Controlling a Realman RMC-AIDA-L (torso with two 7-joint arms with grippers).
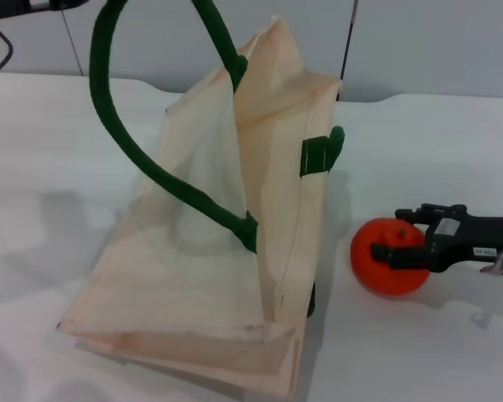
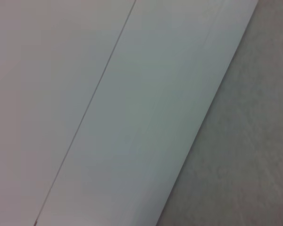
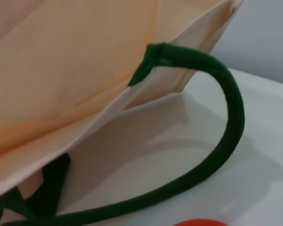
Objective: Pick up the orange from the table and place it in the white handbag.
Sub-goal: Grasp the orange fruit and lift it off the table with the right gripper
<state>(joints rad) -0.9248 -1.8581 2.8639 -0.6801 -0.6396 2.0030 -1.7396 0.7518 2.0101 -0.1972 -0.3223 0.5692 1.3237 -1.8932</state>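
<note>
Your right gripper point(image 1: 405, 237) reaches in low from the right edge of the head view, its arm lying nearly level, with 2 black fingers point(image 1: 409, 258) closed against the near and far sides of what it grips. Your left arm barely shows at the top left corner.

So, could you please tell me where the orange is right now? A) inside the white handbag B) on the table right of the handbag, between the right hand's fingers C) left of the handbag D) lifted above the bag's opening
B: the orange sits on the table beside the white handbag, with the right hand closed around it.
</note>
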